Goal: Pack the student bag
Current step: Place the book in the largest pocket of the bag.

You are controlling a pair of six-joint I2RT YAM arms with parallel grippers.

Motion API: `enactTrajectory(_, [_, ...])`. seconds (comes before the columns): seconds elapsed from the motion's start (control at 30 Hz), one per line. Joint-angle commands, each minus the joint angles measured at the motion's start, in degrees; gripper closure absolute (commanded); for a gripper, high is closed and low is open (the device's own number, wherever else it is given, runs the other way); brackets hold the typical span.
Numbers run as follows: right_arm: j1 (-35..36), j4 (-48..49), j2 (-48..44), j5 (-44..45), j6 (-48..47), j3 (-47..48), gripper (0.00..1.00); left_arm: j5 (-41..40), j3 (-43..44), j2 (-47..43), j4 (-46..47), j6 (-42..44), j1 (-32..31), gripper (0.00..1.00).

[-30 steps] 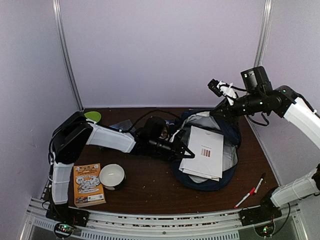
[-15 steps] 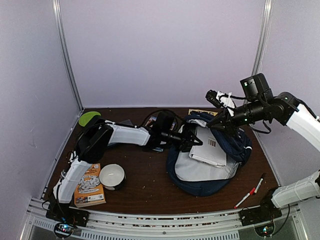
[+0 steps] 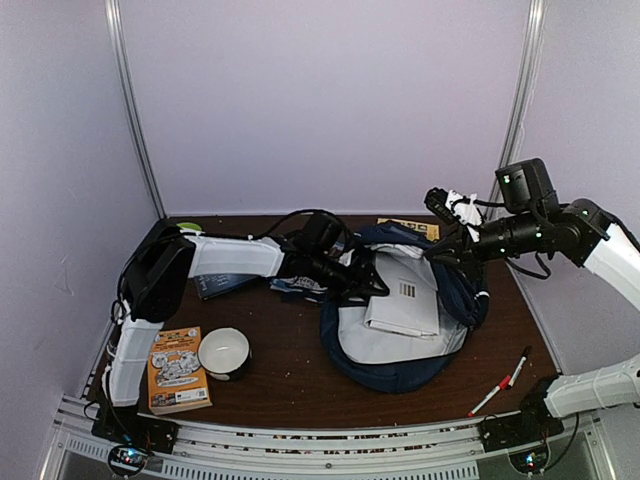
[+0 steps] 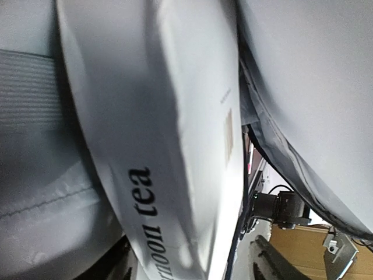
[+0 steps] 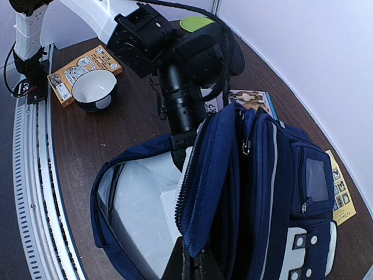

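Your left pincer [image 3: 368, 287] sits at the centre of the overhead view, its nose pushed into the mouth of the student bag [image 3: 400, 372]. Its fingers are spread, though you cannot tell whether they are still moving. The bag's blue rim hides them in the right wrist view, and its own camera is filled by the white book [image 4: 175, 146], with grey lining on either side. That book [image 3: 405, 300] is what has changed. A second ago it lay broad and flat across the opening, right of centre. Half a second ago it was tipping. Now it looks smaller and sits lower against the lining, so it appears to have gone in. Further out, your right pincer [image 3: 442, 250] is pressed together on the bag's upper edge at the right of the frame. It has come down from where it held the flap high a second ago, yet the mouth is open all the same. The bag lies on the bench [image 3: 290, 375] right of centre and has bunched a little toward the left. For the task, one item now seems packed. The bowl [image 3: 223, 352] and orange booklet [image 3: 177, 368] at lower left, and the red pen [image 3: 505, 382] at lower right, remain outside, so plenty of packing is probably left.
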Motion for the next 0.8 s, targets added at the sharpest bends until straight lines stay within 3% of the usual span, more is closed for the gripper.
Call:
enactTrajectory(0.0, [-1.5,2.3,-3.3,1.0,-0.7,-1.4,1.0,-6.7,-6.8,-8.3,-2.1,6.4,2.8,0.28])
enactTrajectory(0.03, [-1.8,2.5,-3.6,1.5,-0.5,-1.8,1.0,-6.7,-8.6,-9.2,-1.0,6.5,2.8,0.15])
enactTrajectory(0.1, [-2.5,3.2,-3.9,2.1,0.1,-2.4,1.0,-7.1,-12.0,-11.0,2.0,6.3,2.7,0.11])
enactTrajectory(0.23, [-2.9,4.7,-2.8,2.9,1.8,-3.3,1.0,-9.7,-15.7,-13.2,6.9,7.1,1.5,0.1])
enactTrajectory(0.37, [-3.0,6.1,-0.6,4.9,2.9,-2.0,1.0,-15.7,-15.9,-15.6,8.8,14.9,-3.2,0.17])
enactTrajectory(0.5, [-2.7,4.8,1.7,4.4,1.9,-0.1,1.0,-27.8,-18.9,-19.7,12.9,23.6,-7.1,0.18])
enactTrajectory(0.6, [-2.1,3.9,3.6,4.2,2.9,0.9,1.0,-37.4,-20.4,-20.4,14.0,25.6,-8.5,0.18])
enactTrajectory(0.77, [-3.3,5.5,3.6,8.4,4.1,1.6,1.0,-40.6,-32.4,-24.2,28.0,25.7,-9.9,0.2])
